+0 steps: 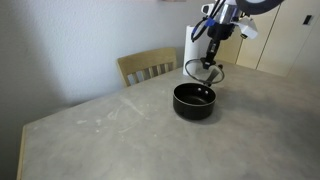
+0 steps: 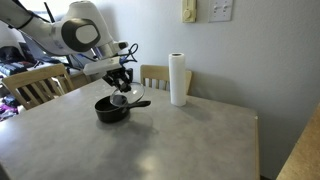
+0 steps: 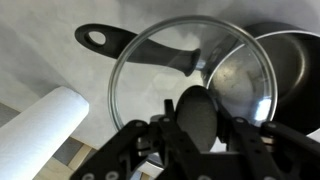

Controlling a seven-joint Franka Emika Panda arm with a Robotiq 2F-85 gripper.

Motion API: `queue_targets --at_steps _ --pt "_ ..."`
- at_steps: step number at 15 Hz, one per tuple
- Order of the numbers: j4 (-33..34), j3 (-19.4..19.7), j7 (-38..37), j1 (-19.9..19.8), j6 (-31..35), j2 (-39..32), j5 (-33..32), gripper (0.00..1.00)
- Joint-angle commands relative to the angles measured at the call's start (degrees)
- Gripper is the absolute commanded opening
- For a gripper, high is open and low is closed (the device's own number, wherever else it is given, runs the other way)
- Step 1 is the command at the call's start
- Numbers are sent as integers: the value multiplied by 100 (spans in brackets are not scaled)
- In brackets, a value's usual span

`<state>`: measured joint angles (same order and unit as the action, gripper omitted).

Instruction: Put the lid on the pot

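Observation:
My gripper (image 3: 198,125) is shut on the dark knob of the clear glass lid (image 3: 150,75) and holds it in the air, tilted, just above and beside the black pot (image 3: 270,75). In both exterior views the lid (image 1: 204,70) (image 2: 128,99) hangs under the gripper (image 1: 210,62) (image 2: 121,84) over the handle side of the pot (image 1: 193,101) (image 2: 110,109). The pot's long black handle (image 3: 130,45) shows through the glass in the wrist view. The pot stands on the grey table (image 1: 150,130).
A tall white paper-towel roll (image 2: 178,79) (image 3: 40,130) stands on the table behind the pot. Wooden chairs (image 1: 148,66) (image 2: 35,85) stand at the table's edges. A wall is close behind.

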<state>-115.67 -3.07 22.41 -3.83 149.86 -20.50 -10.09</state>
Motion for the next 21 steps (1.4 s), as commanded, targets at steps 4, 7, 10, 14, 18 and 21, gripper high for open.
queue_targets --at_steps 4,7,10,14,18,21 --pt "71 -179 -27 268 -201 -29 42 15" --pt "44 -235 -116 400 -450 -39 67 15" --pt "100 -250 -160 471 -730 -72 81 15" --pt "129 -279 -69 440 -847 -123 164 15" --pt "117 -347 -10 471 -1003 -119 225 15" --pt "98 -416 69 497 -1142 -116 238 15"
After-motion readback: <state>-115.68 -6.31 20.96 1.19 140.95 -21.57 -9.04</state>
